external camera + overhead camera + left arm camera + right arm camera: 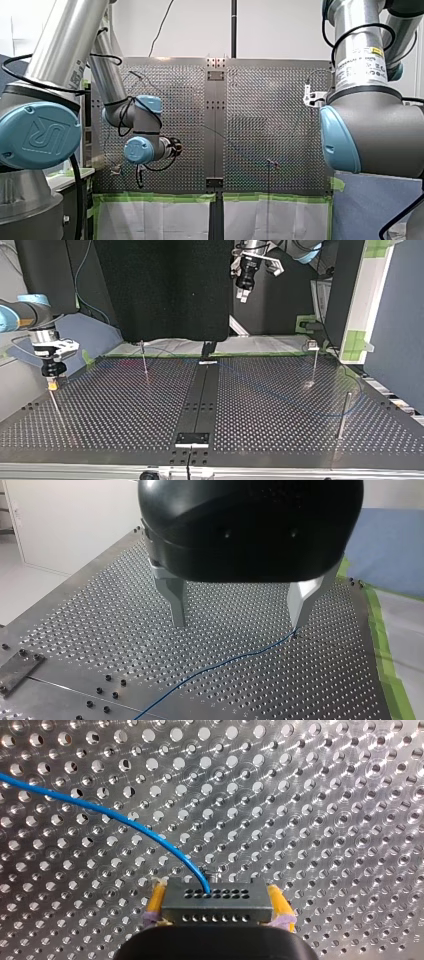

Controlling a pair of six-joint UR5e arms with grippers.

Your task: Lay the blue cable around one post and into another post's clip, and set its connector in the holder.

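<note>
As the right wrist view shows, the connector (220,895) is clamped by its two ends between the yellow-padded fingers (278,903) of the right gripper (217,914). It is held over the bench (325,795); contact with the bench cannot be told. The cable (95,809) leaves the connector's upper face and arcs away ahead of the gripper over the perforations. Which fixture is the holder cannot be told.

Top view: the right gripper (51,385) is seen low over the bench (125,410) at the view's left edge. A clip (313,345) is carried on top of the clip post (312,369) at the right; whether anything sits in it cannot be told. The cable (280,396) shows only as a faint blue line across the bench's right half, curving near the near post (343,415); whether it passes around that post cannot be told. A third post (144,362) stands left of the dark centre strip (202,390), well apart from the right gripper.

The left gripper (243,292) hangs high above the bench's far edge. In the left wrist view its metal fingers (177,605) are spread wide with nothing between them. The cable (215,666) lies on the bench below, running from just under one fingertip away past the gripper.
</note>
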